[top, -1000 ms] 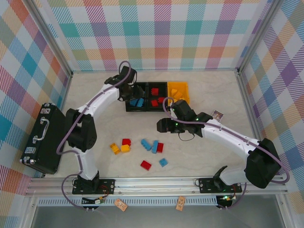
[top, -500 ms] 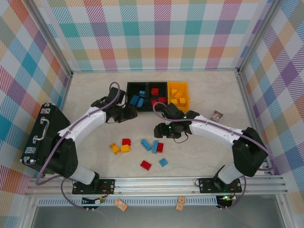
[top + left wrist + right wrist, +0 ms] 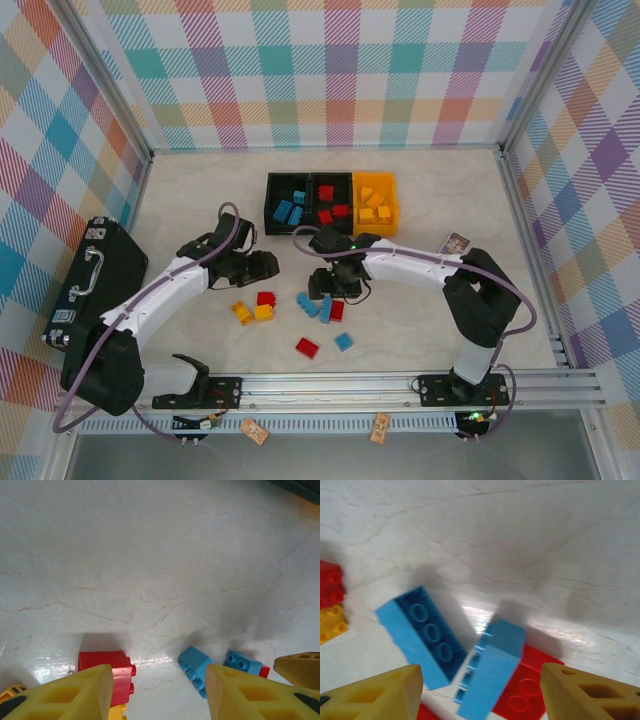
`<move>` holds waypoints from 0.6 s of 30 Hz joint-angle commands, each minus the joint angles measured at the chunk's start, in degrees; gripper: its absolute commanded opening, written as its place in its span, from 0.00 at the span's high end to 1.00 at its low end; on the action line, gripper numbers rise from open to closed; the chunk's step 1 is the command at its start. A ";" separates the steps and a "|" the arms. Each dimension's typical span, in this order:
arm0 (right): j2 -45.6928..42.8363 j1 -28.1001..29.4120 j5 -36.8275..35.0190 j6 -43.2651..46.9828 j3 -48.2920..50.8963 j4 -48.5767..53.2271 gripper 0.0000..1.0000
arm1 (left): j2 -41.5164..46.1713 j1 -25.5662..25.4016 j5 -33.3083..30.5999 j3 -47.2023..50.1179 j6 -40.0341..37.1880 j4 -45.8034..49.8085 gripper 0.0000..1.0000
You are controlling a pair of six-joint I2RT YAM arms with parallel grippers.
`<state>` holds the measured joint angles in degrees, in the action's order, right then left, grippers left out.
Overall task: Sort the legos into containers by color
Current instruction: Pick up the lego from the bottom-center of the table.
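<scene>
The joined containers [image 3: 268,203] stand at the back: a black bin holding blue legos [image 3: 290,208], a black bin holding red ones [image 3: 330,200], and a yellow-orange bin [image 3: 392,203] with yellow ones. Loose legos lie on the table in front. My left gripper [image 3: 262,266] [image 3: 157,695] is open and empty, low over the table between a red brick [image 3: 107,672] and a blue brick [image 3: 196,666]. My right gripper [image 3: 330,287] [image 3: 482,695] is open over two blue bricks [image 3: 425,635] [image 3: 492,675]; the second leans on a red brick [image 3: 532,687].
A black suitcase [image 3: 88,290] lies at the left edge. More loose bricks lie nearer the front: a yellow pair [image 3: 252,313], a red one [image 3: 307,347] and a blue one [image 3: 344,342]. A small card [image 3: 458,242] sits right of the bins. Checked walls enclose the table.
My left gripper has come away from the bins toward the loose bricks. My right gripper has swung left and down over the blue bricks.
</scene>
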<state>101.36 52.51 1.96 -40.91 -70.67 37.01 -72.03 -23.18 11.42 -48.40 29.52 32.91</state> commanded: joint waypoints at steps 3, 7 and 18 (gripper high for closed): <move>2.52 2.95 -2.15 4.02 -5.87 3.08 0.37 | 5.85 -0.64 -1.34 3.88 2.05 3.29 0.48; 5.48 3.76 -0.59 6.15 -8.65 3.90 0.37 | 10.78 -0.55 -2.38 6.75 3.86 5.94 0.48; 14.40 4.18 2.70 9.04 -14.35 4.76 0.50 | 20.75 -0.38 -4.48 12.39 9.33 8.98 0.45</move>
<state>113.89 56.34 3.25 -33.41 -83.22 39.92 -51.88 -23.18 7.62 -36.88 36.73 40.49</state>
